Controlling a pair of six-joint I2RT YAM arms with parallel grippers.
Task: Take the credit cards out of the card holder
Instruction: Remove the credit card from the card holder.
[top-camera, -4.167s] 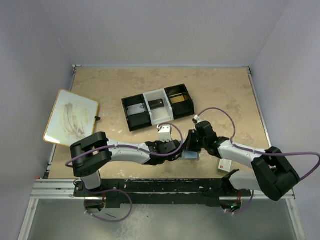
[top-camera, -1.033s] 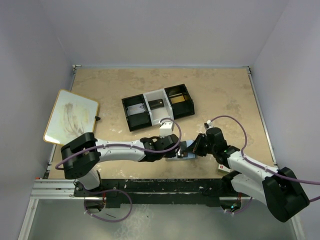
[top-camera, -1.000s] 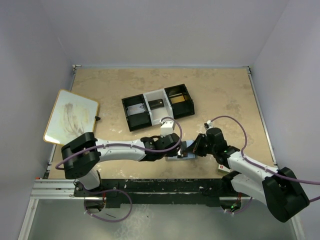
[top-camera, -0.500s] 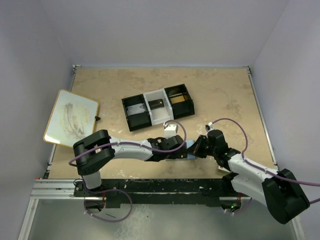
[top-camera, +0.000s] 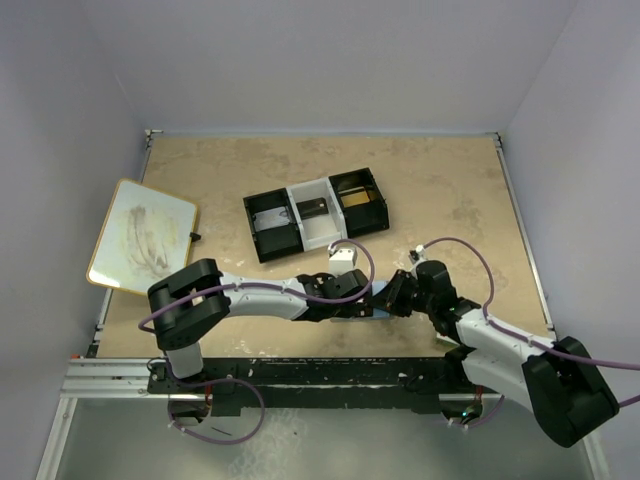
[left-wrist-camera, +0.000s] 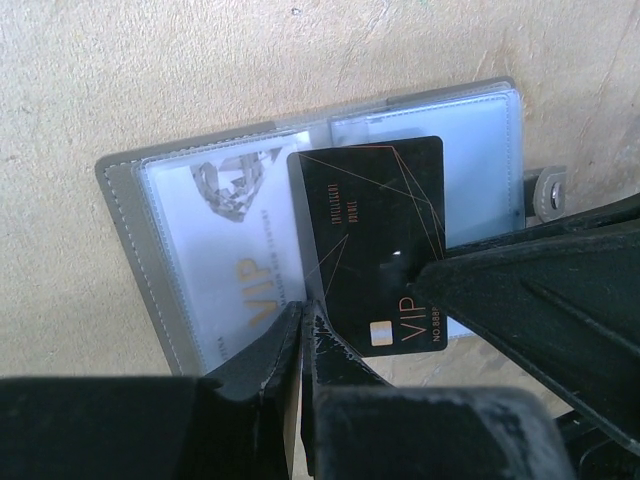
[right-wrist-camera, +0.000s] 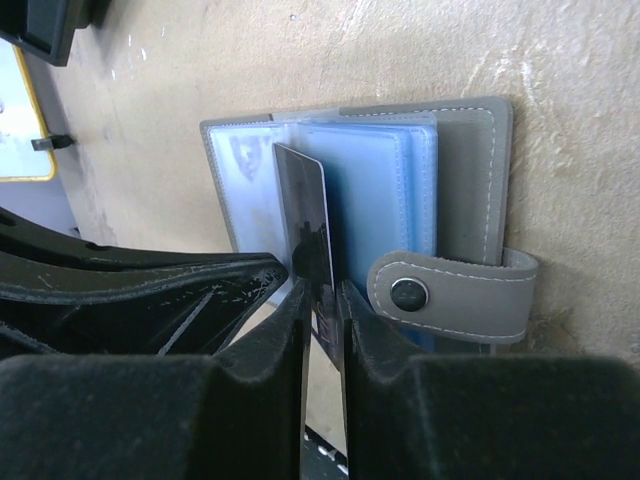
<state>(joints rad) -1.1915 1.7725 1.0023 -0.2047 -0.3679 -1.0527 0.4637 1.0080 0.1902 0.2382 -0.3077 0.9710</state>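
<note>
The grey card holder (left-wrist-camera: 130, 215) lies open on the table, its clear pockets facing up (right-wrist-camera: 470, 170). A black credit card (left-wrist-camera: 370, 230) sticks halfway out of a pocket, and a white VIP card (left-wrist-camera: 230, 250) stays in the pocket beside it. My left gripper (left-wrist-camera: 303, 318) is shut on the black card's lower left edge. My right gripper (right-wrist-camera: 322, 300) stands slightly open, with the black card (right-wrist-camera: 302, 200) edge-on in the narrow gap between its fingers. In the top view both grippers meet over the holder (top-camera: 362, 308), which is mostly hidden.
The holder's snap strap (right-wrist-camera: 450, 293) lies flat just right of my right fingers. A black-and-white three-compartment tray (top-camera: 315, 213) sits behind the arms, and a white board (top-camera: 140, 235) lies at the left edge.
My left gripper has closed onto the black card's edge. My right gripper, shut on the card before, has loosened to a small gap. Both arms shifted slightly right.
</note>
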